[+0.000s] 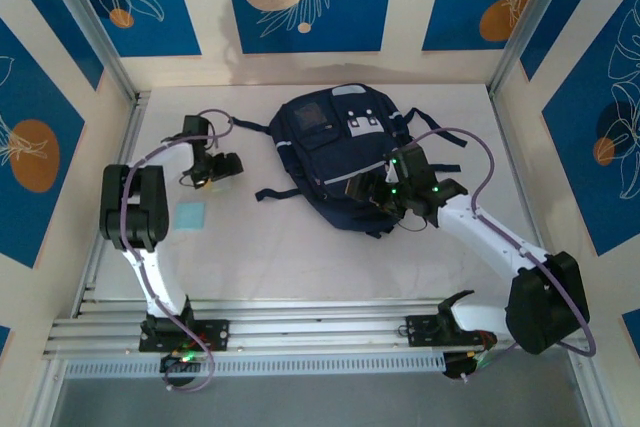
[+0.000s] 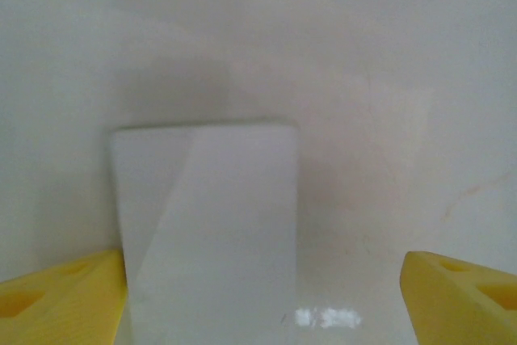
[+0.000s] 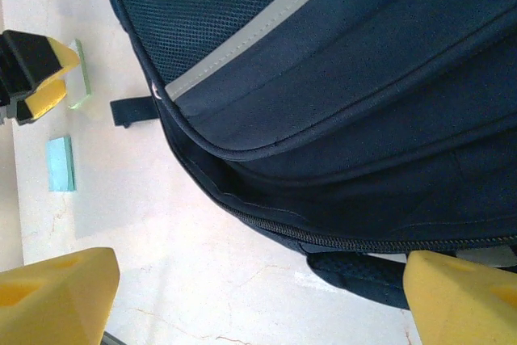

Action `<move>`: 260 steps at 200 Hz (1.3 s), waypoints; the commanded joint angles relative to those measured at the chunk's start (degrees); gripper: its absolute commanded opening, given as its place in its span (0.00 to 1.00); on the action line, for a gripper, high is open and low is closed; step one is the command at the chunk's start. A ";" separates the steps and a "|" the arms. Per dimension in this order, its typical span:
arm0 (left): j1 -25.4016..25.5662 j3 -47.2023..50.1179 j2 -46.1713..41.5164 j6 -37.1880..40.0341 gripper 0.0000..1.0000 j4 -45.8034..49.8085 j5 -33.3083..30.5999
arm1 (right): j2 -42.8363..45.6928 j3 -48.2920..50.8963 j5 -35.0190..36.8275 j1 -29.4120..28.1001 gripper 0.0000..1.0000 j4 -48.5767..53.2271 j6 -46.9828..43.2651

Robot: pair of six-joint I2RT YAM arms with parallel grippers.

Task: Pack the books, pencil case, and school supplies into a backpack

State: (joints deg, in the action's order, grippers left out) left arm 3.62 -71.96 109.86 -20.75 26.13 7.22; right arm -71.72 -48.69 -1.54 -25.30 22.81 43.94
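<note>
Left tool (image 2: 262, 300) spread over whitish piece (image 2: 206, 224); right tool (image 3: 258, 296) at backpack (image 3: 323, 78).

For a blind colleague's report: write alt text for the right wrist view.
A navy-blue backpack with a pale grey stripe spans the upper right, its zip opening gaping slightly above a pale table. A small light-blue pad lies at left.

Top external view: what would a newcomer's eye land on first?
The navy-blue backpack lies at the centre, its zipper mouth facing the open right gripper. Left of it, the open left gripper hangs over a whitish clear piece, a light-blue pad lying nearby.
</note>
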 commanded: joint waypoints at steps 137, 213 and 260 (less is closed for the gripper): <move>4.36 -8.31 9.55 -0.26 0.60 15.03 -13.50 | -0.45 1.31 -1.27 0.30 0.91 -3.29 -0.12; 5.45 -2.90 -1.90 1.18 0.48 11.97 -10.04 | -1.74 0.04 -4.25 1.04 0.91 -4.68 -1.09; 11.20 -2.94 -11.80 5.93 0.50 8.72 1.44 | -4.11 -4.43 -9.62 1.61 0.90 -6.36 -2.37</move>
State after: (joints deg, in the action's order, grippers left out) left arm 10.74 -74.67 103.94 -18.87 36.27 0.08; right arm -74.87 -49.15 -6.11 -24.29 18.52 43.05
